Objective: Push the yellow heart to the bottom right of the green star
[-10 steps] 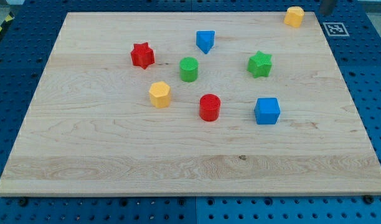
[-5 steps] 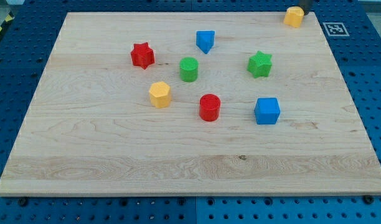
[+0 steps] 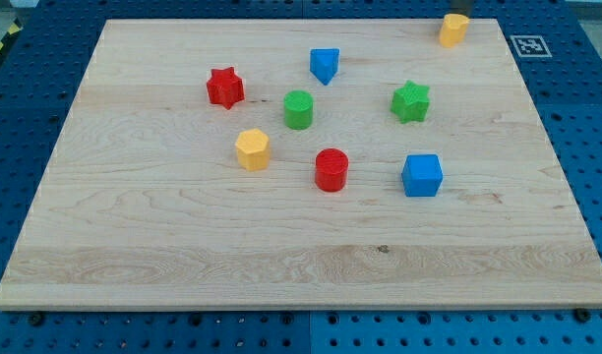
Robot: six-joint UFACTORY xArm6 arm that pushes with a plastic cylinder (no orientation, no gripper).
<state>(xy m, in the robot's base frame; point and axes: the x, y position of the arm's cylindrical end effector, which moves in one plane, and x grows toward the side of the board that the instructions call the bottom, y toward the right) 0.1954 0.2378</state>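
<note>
The yellow heart [image 3: 453, 29] lies at the board's top edge near the top right corner. The green star [image 3: 410, 101] sits below it and a little to the left, well apart from it. My tip shows at the top edge of the camera view, right behind the yellow heart.
On the wooden board [image 3: 183, 265] also lie a blue triangular block [image 3: 324, 66], a red star [image 3: 224, 88], a green cylinder [image 3: 298, 109], a yellow hexagonal block [image 3: 252, 149], a red cylinder [image 3: 331, 169] and a blue cube [image 3: 422, 175] below the green star.
The dark rod moved left along the top edge from the right corner and is still in view. The yellow heart has slid a little to the left. The other blocks have not moved.
</note>
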